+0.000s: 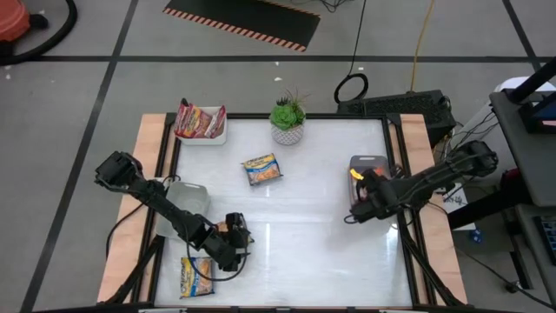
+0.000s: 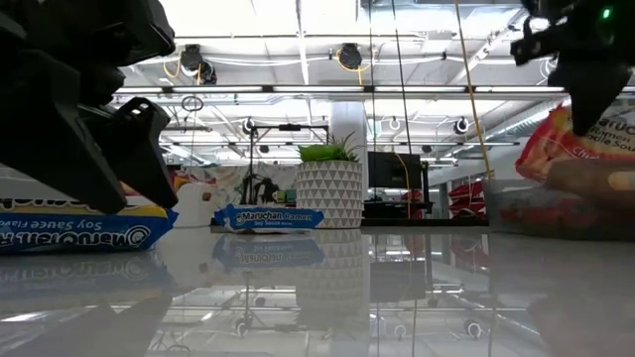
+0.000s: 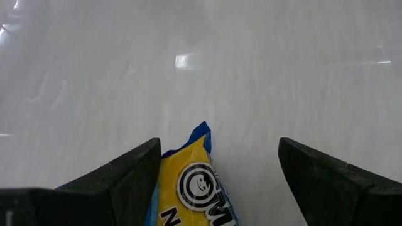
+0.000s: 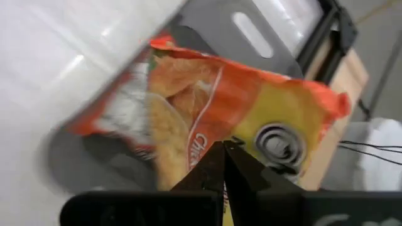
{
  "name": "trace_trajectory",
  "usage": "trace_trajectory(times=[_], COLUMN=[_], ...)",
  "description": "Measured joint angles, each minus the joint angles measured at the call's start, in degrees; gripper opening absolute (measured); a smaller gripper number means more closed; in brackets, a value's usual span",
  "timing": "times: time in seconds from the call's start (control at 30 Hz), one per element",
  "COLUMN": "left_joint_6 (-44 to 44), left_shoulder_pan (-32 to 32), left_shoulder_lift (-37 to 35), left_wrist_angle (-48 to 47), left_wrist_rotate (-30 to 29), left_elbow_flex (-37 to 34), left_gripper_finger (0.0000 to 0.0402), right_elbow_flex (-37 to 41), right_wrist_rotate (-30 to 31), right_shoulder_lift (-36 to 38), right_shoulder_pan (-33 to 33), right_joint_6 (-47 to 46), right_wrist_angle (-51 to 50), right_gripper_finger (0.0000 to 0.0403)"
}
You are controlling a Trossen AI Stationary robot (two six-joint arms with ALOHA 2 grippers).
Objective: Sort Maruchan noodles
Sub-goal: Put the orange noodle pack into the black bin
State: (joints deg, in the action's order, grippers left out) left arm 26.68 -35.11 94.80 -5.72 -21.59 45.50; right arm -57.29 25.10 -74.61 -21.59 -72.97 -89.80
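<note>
From above, we see the left end effector (image 1: 228, 245) beside a blue-and-yellow packet (image 1: 196, 276) at the tabletop's (image 1: 313, 217) near left corner. Its wrist view shows fingers apart, the packet corner between them. The right end effector (image 4: 225, 164), shut, holds the orange packet (image 4: 239, 119) over the grey tray (image 4: 251, 34).

We read this as robotics lab or industrial test hall. Glossy white table (image 1: 295, 217) with wooden side rails stands on grey floor marked by dark tape lines. Hazard-striped mat (image 1: 243, 22) lies beyond table. Cables (image 1: 352, 83) trail across floor to equipment cart (image 1: 530, 113). Low view shows high open ceiling with ducts (image 2: 347, 55), strip lights, metal racks farther back. Small potted plant (image 1: 287, 116) sole decoration.
</note>
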Motion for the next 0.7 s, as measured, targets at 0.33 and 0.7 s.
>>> trace_trajectory(times=[0.33,0.7], left_joint_6=[0.04,-0.4], left_shoulder_pan=[0.52,1.18], left_shoulder_lift=[0.0,0.0], left_wrist_angle=[-0.04,-0.02], left_wrist_rotate=[0.75,0.75], left_elbow_flex=[0.0,0.0], left_gripper_finger=[0.0326,0.0326], right_elbow_flex=[8.02,-0.1], right_wrist_rotate=[6.41,2.43], right_shoulder_lift=[0.02,0.26], right_shoulder_pan=[5.44,5.48], right_joint_6=[5.1,3.05], right_wrist_angle=[3.4,3.14], right_gripper_finger=[0.0,0.0003])
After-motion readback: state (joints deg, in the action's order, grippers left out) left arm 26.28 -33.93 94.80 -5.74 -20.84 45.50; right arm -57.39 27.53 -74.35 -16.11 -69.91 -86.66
